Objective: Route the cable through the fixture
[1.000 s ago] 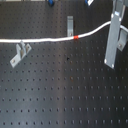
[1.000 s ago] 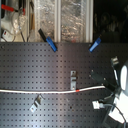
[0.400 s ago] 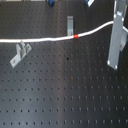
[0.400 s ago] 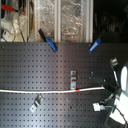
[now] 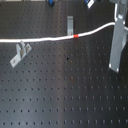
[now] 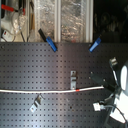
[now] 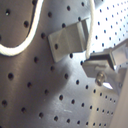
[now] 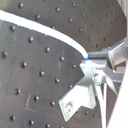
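The cable (image 5: 45,39) is a thin white cord lying across the black perforated board in both exterior views, with its red-orange band (image 5: 76,36) near the middle. It passes just in front of one upright metal fixture (image 5: 70,24) and just behind another fixture (image 5: 19,53) at the first exterior view's left. My gripper (image 5: 118,27) is at the first exterior view's right, shut on the cable partway along and holding it slightly above the board. In the second exterior view the cable (image 6: 45,92) runs to the gripper (image 6: 111,89). In the second wrist view the cable (image 8: 45,30) runs to the fingers (image 8: 102,62).
Two blue clamps (image 6: 50,42) (image 6: 96,44) sit at the board's far edge in the second exterior view, with clutter and foil panels (image 6: 60,17) behind. A metal bracket (image 7: 70,40) lies close to the fingers in the first wrist view.
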